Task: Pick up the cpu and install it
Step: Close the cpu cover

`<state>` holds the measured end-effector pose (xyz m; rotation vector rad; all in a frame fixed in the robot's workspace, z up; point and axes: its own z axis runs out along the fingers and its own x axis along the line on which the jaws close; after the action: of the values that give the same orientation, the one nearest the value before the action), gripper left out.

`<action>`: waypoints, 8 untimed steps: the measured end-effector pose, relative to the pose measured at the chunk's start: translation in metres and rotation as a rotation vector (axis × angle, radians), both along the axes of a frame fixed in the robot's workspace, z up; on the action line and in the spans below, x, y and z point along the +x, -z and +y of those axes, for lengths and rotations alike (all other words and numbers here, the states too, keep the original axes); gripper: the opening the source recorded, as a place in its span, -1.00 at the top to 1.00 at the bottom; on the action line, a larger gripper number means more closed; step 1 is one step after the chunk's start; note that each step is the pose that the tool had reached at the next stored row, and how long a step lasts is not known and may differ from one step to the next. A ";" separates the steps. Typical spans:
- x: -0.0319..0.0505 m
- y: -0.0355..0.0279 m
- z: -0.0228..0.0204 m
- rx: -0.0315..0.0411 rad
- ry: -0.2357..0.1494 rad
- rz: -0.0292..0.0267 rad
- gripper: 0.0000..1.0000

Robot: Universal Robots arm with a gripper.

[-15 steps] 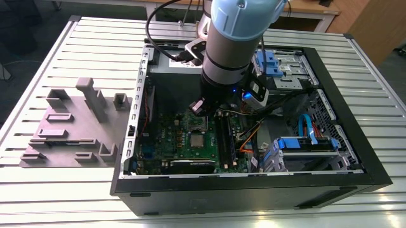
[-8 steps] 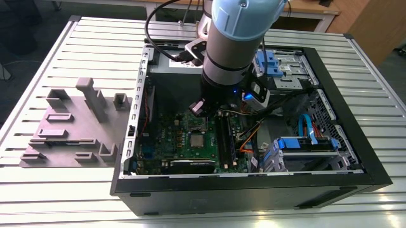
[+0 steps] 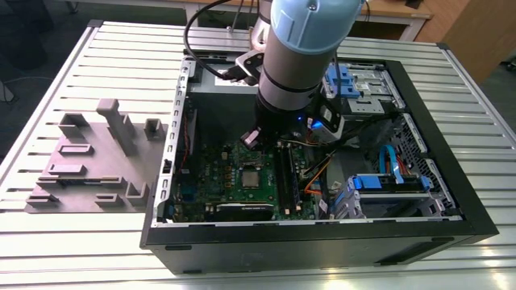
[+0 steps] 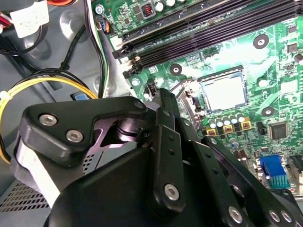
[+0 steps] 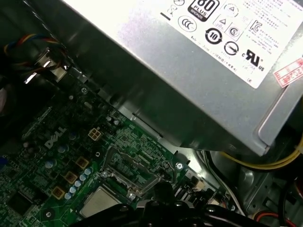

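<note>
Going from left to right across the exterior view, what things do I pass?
First the grey slotted block, then the cpu, then the memory slots, then the blue drive bracket.

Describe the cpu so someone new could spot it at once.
Look inside the open black computer case at the green motherboard on its floor. Near the board's middle, beside the long black memory slots, lies the cpu: the one flat, pale silver square among dark, cluttered parts.
</note>
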<state>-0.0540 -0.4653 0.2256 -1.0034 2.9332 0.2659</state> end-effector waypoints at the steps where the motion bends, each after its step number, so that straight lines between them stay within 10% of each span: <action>1: 0.0002 0.0000 -0.0005 0.0000 0.000 0.0008 0.80; 8: 0.0021 -0.0001 -0.0029 0.0000 -0.002 0.0068 0.80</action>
<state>-0.0519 -0.4683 0.2257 -1.0074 2.9384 0.2700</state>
